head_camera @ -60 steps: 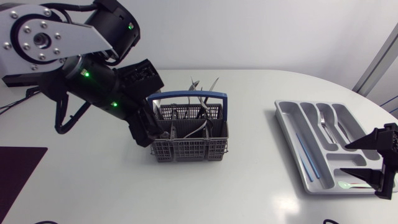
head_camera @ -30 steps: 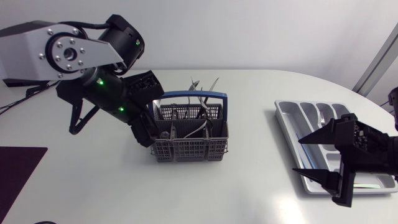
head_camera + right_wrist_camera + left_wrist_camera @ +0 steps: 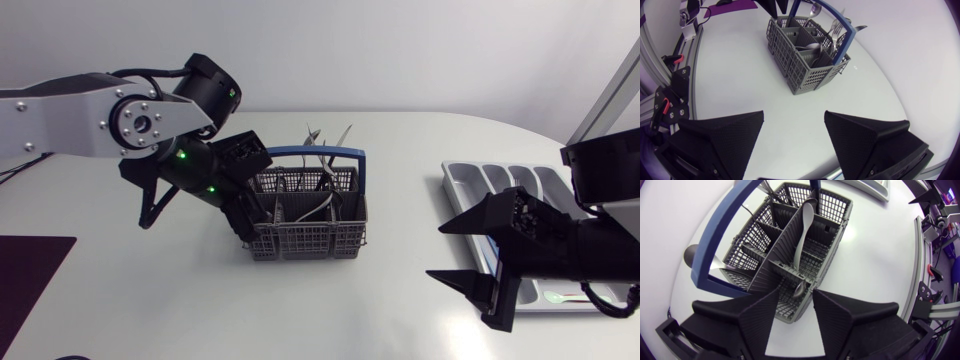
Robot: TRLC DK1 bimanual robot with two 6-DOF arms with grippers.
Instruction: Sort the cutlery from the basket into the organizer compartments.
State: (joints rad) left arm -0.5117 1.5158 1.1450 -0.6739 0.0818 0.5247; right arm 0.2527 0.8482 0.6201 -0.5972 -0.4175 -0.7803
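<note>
Judging the sorting as partly done. Finding most cutlery in the basket (image 3: pixel 305 240): spotting forks (image 3: pixel 312 137) poking up at its far side and a spoon (image 3: pixel 803 235) lying along the middle divider. Making out a few pieces in the organizer (image 3: pixel 462 185), with the right arm hiding most compartments. Hovering the left gripper (image 3: pixel 795 297) at the basket's end, spread apart, flanking the spoon's near tip without pinching it. Hanging the right gripper (image 3: pixel 435 251) wide apart and empty over the table between basket and organizer. Leaving the rest to lift out and carry across.
</note>
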